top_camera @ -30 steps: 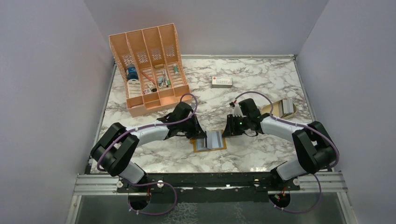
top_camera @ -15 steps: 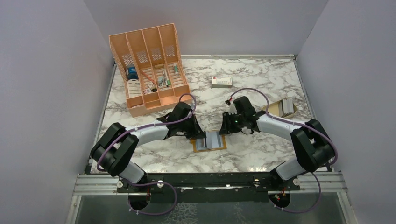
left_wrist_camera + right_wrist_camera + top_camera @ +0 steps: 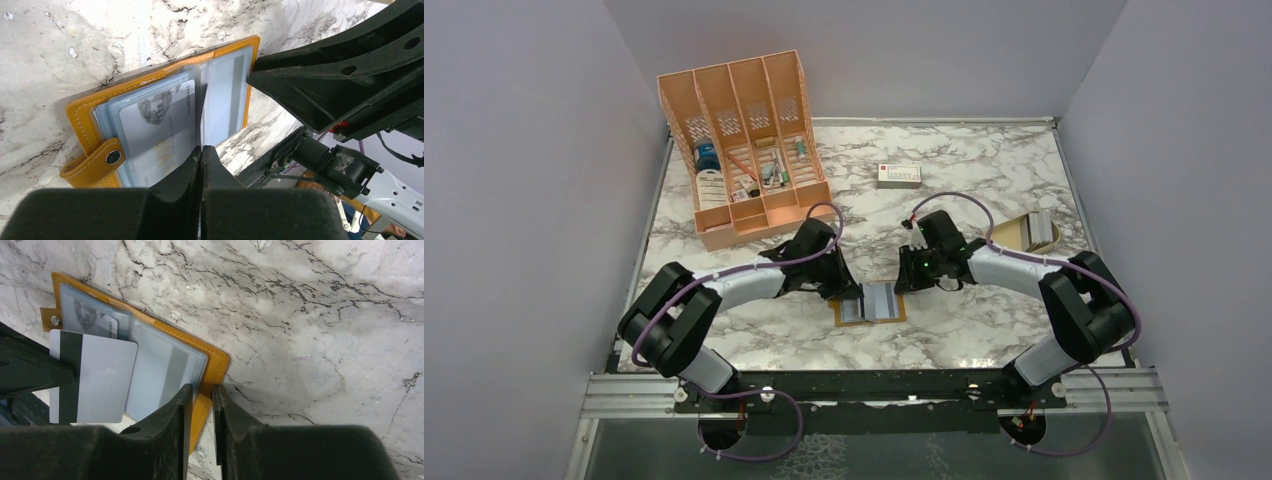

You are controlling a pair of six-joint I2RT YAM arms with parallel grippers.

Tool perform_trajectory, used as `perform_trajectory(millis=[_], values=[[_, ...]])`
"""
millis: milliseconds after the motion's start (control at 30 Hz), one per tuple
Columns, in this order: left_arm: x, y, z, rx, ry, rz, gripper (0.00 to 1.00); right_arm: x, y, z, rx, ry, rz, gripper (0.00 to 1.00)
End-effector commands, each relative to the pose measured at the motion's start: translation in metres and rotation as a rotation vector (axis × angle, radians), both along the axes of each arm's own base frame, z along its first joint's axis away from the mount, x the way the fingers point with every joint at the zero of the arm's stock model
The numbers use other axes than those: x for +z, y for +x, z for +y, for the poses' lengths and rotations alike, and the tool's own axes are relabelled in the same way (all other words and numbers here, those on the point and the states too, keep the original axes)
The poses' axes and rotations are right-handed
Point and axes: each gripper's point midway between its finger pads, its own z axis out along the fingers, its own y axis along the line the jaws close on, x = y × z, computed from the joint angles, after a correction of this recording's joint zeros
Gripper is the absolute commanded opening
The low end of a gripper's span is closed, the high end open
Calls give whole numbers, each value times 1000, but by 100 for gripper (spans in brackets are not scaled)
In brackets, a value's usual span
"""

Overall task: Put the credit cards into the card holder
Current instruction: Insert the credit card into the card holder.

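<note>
1. While it lies open and flat on the near middle of the marble table point(image 3: 984, 170), the card holder point(image 3: 874, 305) shows a sleeved card point(image 3: 155, 125) in its left half.
2. Left gripper point(image 3: 201, 147): pinched tight on a striped card point(image 3: 100, 380), held on edge over the holder.
3. Right gripper point(image 3: 201, 387): jaws only a narrow slit apart, tips at the holder's right rim; whether they pinch it I cannot tell.
4. More grey cards point(image 3: 1036, 228) sit in a tan dish point(image 3: 1016, 238), far right.
</note>
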Motion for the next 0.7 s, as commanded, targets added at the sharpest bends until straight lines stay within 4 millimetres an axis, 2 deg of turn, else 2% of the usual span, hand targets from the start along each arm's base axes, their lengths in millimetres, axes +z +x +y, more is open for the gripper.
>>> perform_trajectory(millis=[0,167,667], values=[[18,7,-3,-3,-18,-26,0,-16,-3,-16,-10,-94,-1,20],[26,9,-7,-14,-36,-35,0,-17,-4,-16,-3,-91,-10,17],[18,8,-2,-58,-23,-30,0,-21,-10,-16,-3,-72,0,16]])
